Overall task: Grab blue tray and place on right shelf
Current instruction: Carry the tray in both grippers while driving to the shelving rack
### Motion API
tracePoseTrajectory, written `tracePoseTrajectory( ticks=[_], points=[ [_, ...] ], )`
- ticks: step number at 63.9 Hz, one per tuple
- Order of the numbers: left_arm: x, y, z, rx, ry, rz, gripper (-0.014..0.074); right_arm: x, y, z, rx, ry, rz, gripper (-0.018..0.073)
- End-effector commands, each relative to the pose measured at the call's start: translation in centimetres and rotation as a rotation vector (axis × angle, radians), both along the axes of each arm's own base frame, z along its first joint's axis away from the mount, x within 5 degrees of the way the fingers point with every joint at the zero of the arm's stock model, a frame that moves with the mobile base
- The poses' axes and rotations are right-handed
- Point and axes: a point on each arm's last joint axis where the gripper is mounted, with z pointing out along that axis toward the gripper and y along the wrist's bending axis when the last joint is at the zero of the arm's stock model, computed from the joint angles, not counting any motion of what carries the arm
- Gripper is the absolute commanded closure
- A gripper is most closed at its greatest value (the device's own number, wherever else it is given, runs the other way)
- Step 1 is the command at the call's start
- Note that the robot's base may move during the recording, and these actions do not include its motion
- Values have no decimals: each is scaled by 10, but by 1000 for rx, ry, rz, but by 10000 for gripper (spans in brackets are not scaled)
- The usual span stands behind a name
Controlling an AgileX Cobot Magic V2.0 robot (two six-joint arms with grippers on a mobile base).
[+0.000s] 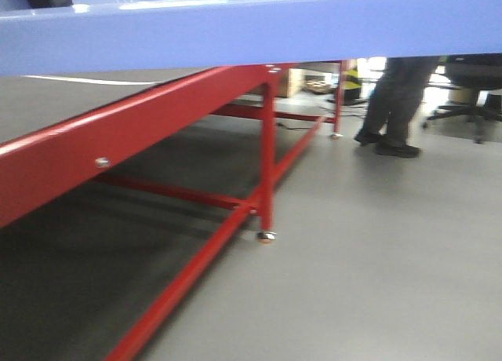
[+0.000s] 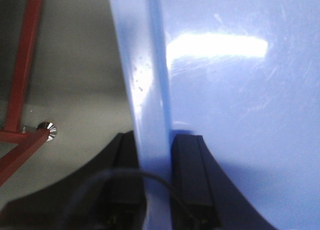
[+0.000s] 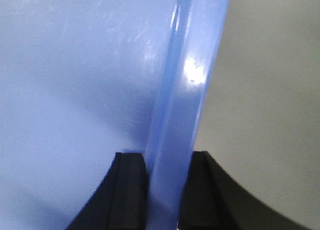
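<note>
The blue tray (image 1: 251, 31) fills the top of the front view, held up in the air above floor level. In the left wrist view my left gripper (image 2: 156, 160) is shut on the blue tray's left rim (image 2: 147, 90), one black finger on each side of it. My right gripper (image 3: 167, 175) is likewise shut on the tray's right rim (image 3: 185, 90), with the glossy tray floor (image 3: 75, 90) to its left. The right shelf is out of view.
A red-framed table (image 1: 118, 133) with a dark mat runs from the left into the middle, its leg (image 1: 267, 165) standing on the grey floor. A person's legs (image 1: 396, 102) and an office chair (image 1: 471, 86) are at the far right.
</note>
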Motion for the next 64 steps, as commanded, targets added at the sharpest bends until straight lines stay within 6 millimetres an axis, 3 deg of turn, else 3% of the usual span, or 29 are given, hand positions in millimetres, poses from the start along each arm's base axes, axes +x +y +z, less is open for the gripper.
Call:
tracePoseTrajectory(
  ticks=[1, 64],
  points=[
    [-10, -4, 16, -59, -43, -58, 644, -1, 4, 21, 73, -138, 39, 502],
    [-11, -5, 16, -75, -30, -60, 644, -1, 4, 21, 73, -138, 39, 502]
  ],
)
